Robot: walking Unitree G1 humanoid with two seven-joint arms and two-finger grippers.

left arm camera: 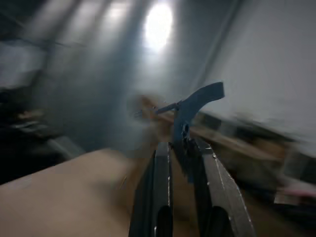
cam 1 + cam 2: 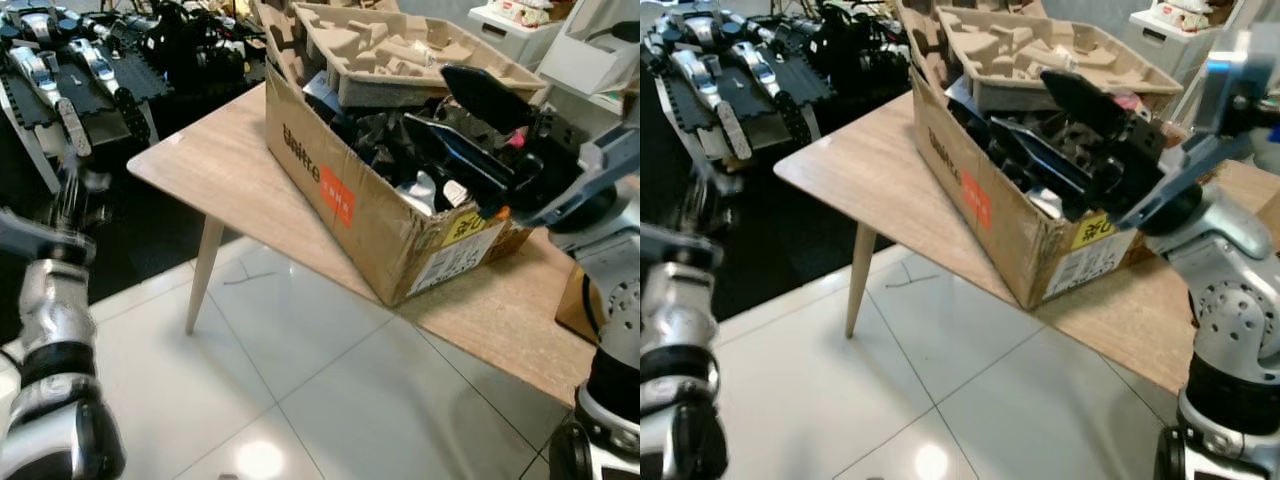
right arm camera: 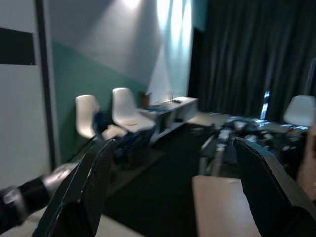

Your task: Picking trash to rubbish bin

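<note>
Hovering with fingers spread wide over the cardboard box (image 2: 345, 205) of black trash (image 2: 385, 135), the right gripper (image 2: 455, 125) holds nothing, while the blurred left gripper (image 1: 182, 148) pinches a curved blue-grey scrap (image 1: 195, 101).

My right arm is raised, forearm angled up and inward, right claw (image 2: 455, 112) with fingers spread wide apart, nothing between them. My left arm is low at the left edge, motion-blurred. Left claw (image 1: 183, 163) has its fingers close together, pinching a thin dark scrap (image 1: 190, 111).

A light wooden table (image 2: 230, 170) carries an open cardboard box (image 2: 350, 200).
</note>
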